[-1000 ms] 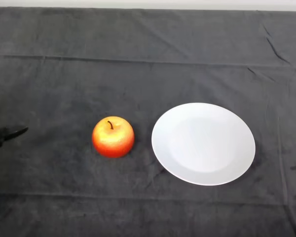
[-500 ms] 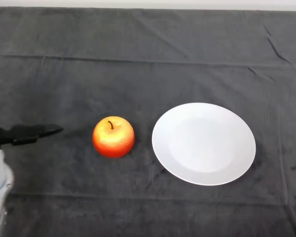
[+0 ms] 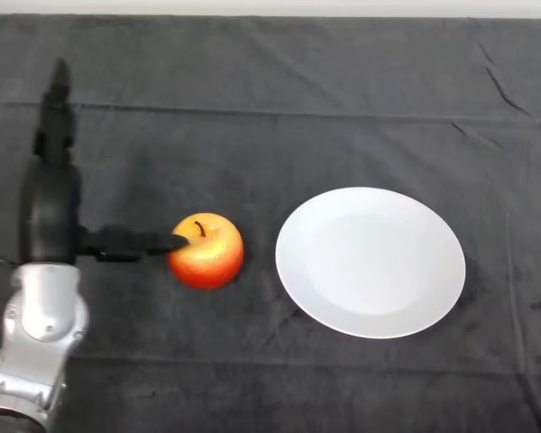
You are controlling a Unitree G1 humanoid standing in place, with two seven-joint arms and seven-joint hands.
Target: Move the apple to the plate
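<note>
With the black left hand (image 3: 50, 212) spread wide, thumb tip at the red-yellow round apple (image 3: 206, 251) lying just left of the white round plate (image 3: 371, 262), you are mid-approach; next, enclose the fruit.

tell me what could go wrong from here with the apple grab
The hand is open, with only one finger reaching the apple's left side, so a push could roll the round apple away instead of gripping it. The plate lies close on the apple's right; a shoved apple might bump its rim and shift it.
</note>
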